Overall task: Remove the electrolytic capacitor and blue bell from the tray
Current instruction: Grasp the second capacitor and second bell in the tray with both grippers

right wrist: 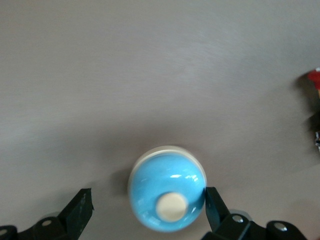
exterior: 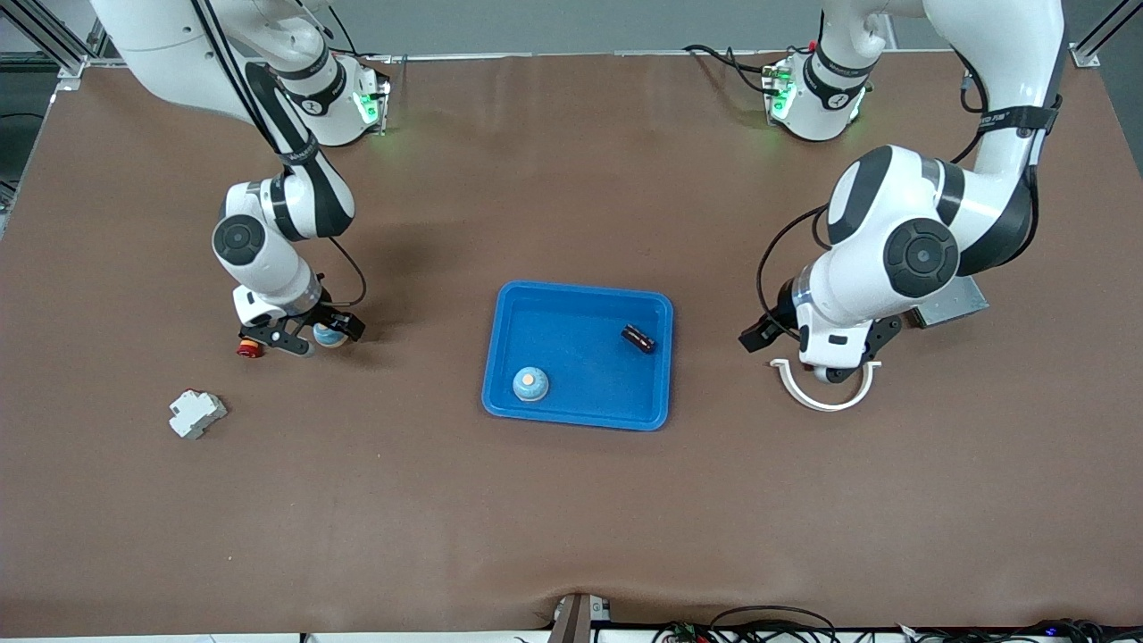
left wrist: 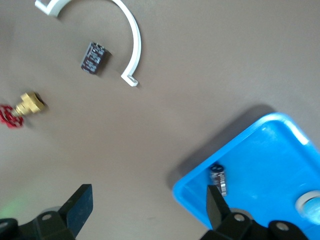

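Bell [right wrist: 167, 188] between right gripper [right wrist: 145, 210] fingers (spread).

Even, soft overhead light, and the two wrist views are blurry.

The brown table [exterior: 571, 500] is evenly bright, with pale streaks of glare near the robot bases; soft shadows sit close beside the blue tray [exterior: 577, 355]. Green lamps glow on both bases. The bell [right wrist: 167, 188] smears at its rim and shows small highlights, and the tray's edge is soft in the left wrist view.
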Tool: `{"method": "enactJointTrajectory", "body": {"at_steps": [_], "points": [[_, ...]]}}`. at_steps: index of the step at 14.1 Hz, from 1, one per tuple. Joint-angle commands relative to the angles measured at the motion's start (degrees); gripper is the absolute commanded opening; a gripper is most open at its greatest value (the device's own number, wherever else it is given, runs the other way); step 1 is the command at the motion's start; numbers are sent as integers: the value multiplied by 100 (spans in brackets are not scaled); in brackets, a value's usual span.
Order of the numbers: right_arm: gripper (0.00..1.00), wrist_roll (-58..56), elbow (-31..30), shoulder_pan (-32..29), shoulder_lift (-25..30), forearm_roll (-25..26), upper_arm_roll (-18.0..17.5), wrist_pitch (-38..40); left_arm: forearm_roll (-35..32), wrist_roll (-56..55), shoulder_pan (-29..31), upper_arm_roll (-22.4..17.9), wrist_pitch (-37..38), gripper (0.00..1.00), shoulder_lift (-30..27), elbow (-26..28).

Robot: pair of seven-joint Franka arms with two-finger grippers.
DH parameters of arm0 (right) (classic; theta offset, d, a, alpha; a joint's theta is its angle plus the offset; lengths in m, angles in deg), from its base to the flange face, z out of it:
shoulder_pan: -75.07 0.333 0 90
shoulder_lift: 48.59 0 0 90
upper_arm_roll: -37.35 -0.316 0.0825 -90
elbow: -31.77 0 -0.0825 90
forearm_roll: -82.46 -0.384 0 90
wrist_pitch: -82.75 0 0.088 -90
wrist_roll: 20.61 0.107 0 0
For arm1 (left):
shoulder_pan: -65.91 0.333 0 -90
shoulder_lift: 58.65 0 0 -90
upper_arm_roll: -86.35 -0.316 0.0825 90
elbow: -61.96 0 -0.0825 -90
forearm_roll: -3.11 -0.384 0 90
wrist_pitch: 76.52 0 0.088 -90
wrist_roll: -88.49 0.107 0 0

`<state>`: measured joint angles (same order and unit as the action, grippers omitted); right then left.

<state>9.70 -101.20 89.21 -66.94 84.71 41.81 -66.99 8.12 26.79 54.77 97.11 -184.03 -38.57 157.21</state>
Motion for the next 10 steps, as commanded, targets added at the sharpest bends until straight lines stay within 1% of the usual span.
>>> {"method": "enactJointTrajectory", "body": {"at_steps": [1,2,3,4,6,8,10], "points": [[100,499,1330,325,182,-110,-15,1960,105,-631,-81,5,-129,100,399,-420],[100,816,1779,509,147,-119,-15,2401,114,-868,-159,5,-278,100,469,-420],[100,1080,2114,641,121,-180,-15,2667,114,-1149,-264,5,-436,100,566,-420],[100,1300,2292,747,86,-372,-15,2704,97,-1569,-396,5,-525,100,732,-463],[100,1547,2625,940,-89,-890,-6,2626,44,-2248,-694,-4,-570,100,1101,-805],[100,2116,2994,1177,-388,-980,3,2556,26,-2583,-967,-12,-709,100,1356,-1008],[100,2793,3521,1493,-861,-884,3,2547,9,-2969,-1240,-39,-1130,100,1550,-1009]]}}
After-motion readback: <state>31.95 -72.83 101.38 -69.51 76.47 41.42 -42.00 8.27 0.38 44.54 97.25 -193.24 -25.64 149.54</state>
